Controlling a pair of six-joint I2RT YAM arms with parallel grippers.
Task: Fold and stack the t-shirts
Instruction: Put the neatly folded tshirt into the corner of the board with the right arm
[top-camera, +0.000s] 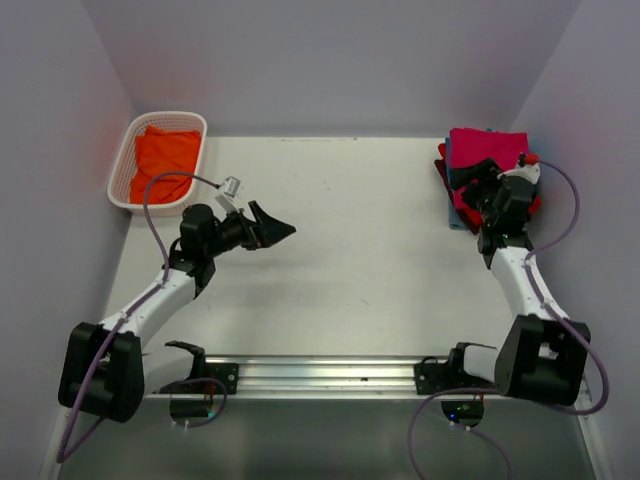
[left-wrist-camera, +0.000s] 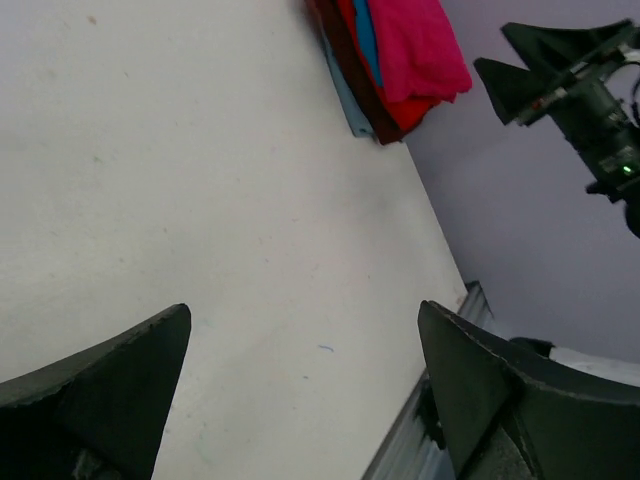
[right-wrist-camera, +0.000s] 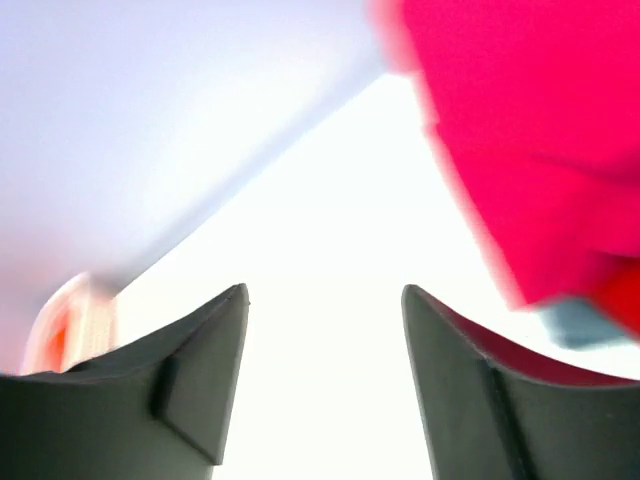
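Note:
A stack of folded t-shirts (top-camera: 482, 150) lies at the table's far right, with a crimson-pink shirt (left-wrist-camera: 420, 45) on top and teal-blue, red and maroon edges showing beneath it. An orange t-shirt (top-camera: 165, 160) lies crumpled in the basket. My right gripper (top-camera: 490, 185) hovers at the stack's near edge. Its jaws (right-wrist-camera: 324, 292) are open with nothing between them, and the pink cloth (right-wrist-camera: 520, 130) is just to their right. My left gripper (top-camera: 280, 230) hangs over the middle-left of the table and points right. It is open wide (left-wrist-camera: 305, 310) and holds nothing.
A white lattice basket (top-camera: 120, 170) sits in the far left corner. Purple walls close in the table on the left, back and right. A metal rail (top-camera: 320, 372) with both arm bases runs along the near edge.

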